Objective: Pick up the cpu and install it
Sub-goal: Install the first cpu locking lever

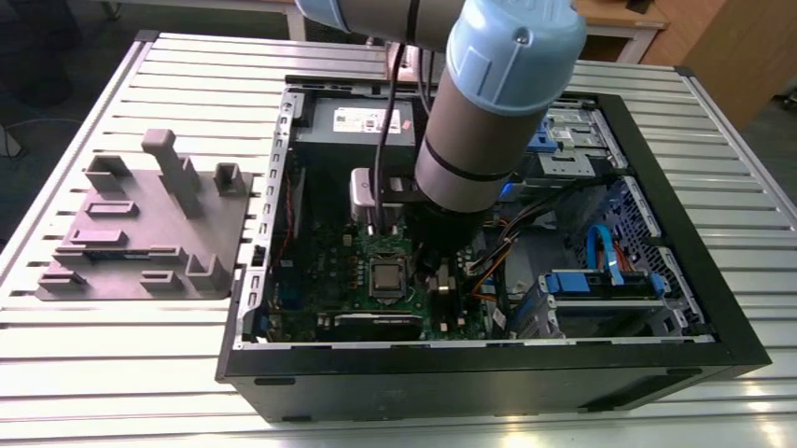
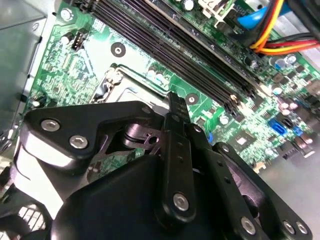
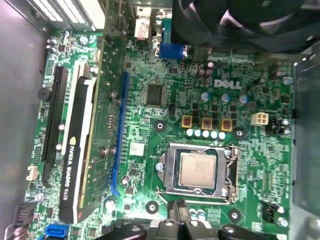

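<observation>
- Exterior view: the arm reaches down into the open computer case. The cpu lies flat in its socket on the motherboard, at the lower centre of the frame, just below and to the exterior view's left of the wrist. The grey moulded tray stands outside the case, well apart, on the exterior view's left.
- Second wrist view: the gripper hangs close over the board beside the socket frame, with the memory slots beyond it. You cannot tell here whether it is open or closed, and nothing shows in its grasp.
- First wrist view: the cpu sits square inside the socket frame, shiny top up. The gripper is near that frame's edge, apart from the chip and not touching it.
- Judgement: you look to be at the install end of the task, with the chip placed and no longer held. Any move here calls for keeping clear of the frame and checking that the chip lies level.
</observation>
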`<action>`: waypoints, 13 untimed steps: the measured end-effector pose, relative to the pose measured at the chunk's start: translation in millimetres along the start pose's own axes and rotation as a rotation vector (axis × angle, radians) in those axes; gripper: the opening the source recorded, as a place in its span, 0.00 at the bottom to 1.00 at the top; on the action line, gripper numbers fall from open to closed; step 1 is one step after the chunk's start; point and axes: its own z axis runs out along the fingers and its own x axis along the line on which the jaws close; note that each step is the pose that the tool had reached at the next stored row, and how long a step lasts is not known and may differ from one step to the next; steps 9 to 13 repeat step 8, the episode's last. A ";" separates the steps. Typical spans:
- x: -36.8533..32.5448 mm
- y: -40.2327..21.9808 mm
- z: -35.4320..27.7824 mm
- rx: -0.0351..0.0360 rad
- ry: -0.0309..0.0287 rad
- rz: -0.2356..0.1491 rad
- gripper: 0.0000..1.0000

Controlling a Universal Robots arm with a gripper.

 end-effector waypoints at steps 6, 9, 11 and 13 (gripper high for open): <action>0.0 0.3 -3.2 0.0000 0.0000 0.000 0.10; 0.0 0.3 -3.4 0.0000 0.0000 0.000 0.10; 0.0 0.3 -3.4 0.0000 0.0000 0.000 0.10; 0.0 0.3 -3.4 0.0000 0.0000 0.000 0.10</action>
